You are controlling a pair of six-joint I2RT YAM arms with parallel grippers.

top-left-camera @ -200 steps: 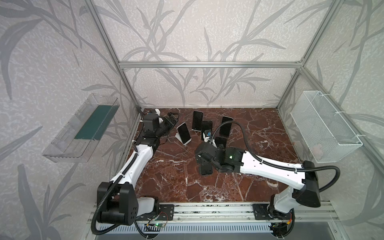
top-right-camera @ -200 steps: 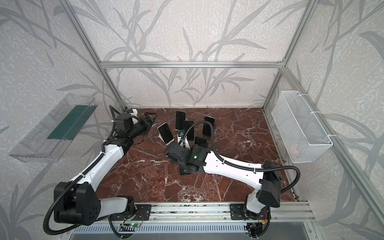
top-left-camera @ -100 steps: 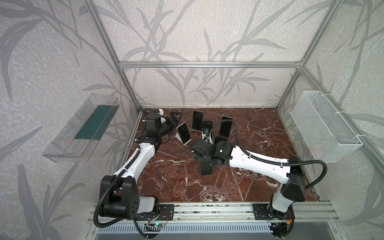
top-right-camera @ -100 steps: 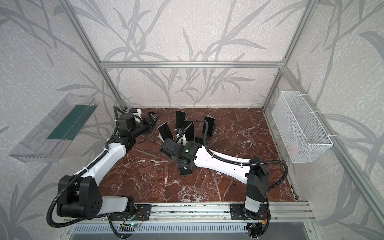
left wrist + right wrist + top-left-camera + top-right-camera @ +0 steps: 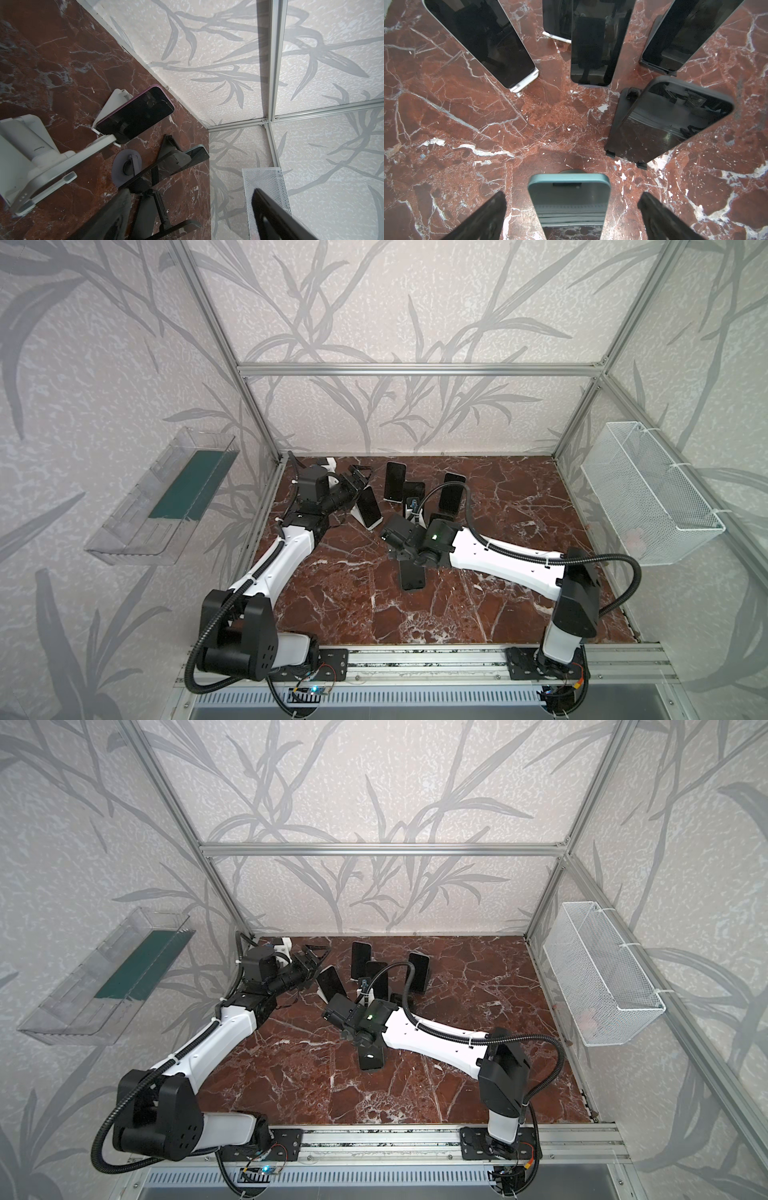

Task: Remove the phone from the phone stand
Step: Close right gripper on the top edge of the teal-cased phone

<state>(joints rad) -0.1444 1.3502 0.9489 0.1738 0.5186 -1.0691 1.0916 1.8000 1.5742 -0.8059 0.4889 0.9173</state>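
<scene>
Several phones lean on stands on the red marble table (image 5: 519, 531). My right gripper (image 5: 572, 195) is open and straddles the top of a teal-edged phone (image 5: 569, 199), with a gap to each finger. A round grey stand base (image 5: 571, 171) peeks out behind this phone. In both top views the same phone (image 5: 412, 578) (image 5: 371, 1056) shows below the right wrist. My left gripper (image 5: 359, 477) (image 5: 191, 191) is open and empty, just behind the phone on a white stand (image 5: 370, 510). The left wrist view shows that white stand (image 5: 31, 145) side-on.
More phones on stands crowd the back: a purple-edged one (image 5: 137, 116), a black one on a folding stand (image 5: 670, 118), others (image 5: 395, 485) (image 5: 451, 497). A wire basket (image 5: 648, 493) hangs on the right wall and a clear tray (image 5: 166, 497) on the left wall.
The left gripper has moved right, closer to the phone on the white stand. The right arm's elbow has swung while its gripper stays over the teal-edged phone. Both grippers remain open.
</scene>
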